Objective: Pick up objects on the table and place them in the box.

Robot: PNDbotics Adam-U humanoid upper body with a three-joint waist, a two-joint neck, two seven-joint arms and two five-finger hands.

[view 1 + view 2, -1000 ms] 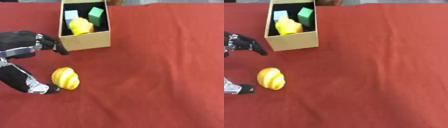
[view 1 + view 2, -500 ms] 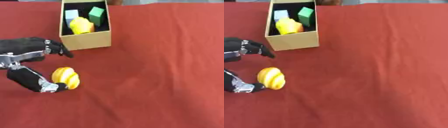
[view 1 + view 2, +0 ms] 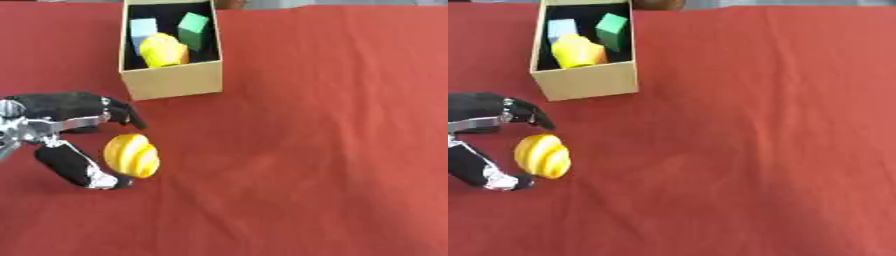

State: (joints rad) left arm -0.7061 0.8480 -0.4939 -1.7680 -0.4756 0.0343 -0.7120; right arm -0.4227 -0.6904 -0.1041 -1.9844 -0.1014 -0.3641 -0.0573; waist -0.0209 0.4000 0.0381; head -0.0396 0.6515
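Ridged yellow shell-shaped object [image 3: 132, 155] on red tablecloth [image 3: 324, 140], between thumb and spread fingers [image 3: 114, 111] of black left hand [image 3: 61, 120], uncurled; contact unclear. Open tan cardboard box [image 3: 172, 82] beyond.

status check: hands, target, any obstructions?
Left hand open, fingers and thumb bracketing yellow ridged shell-shaped object, not closed. Right hand out of view. Red cloth path to cardboard box unobstructed.

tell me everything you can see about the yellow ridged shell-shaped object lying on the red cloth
The yellow ridged shell-shaped object is rounded, with curved ribs and an orange tint on its lower edge, and looks like smooth plastic. It lies on the red cloth, nearer than the open cardboard box and apart from it. The robot's left hand brackets it: fingers above, thumb by its lower left side. Whether they touch it is unclear.
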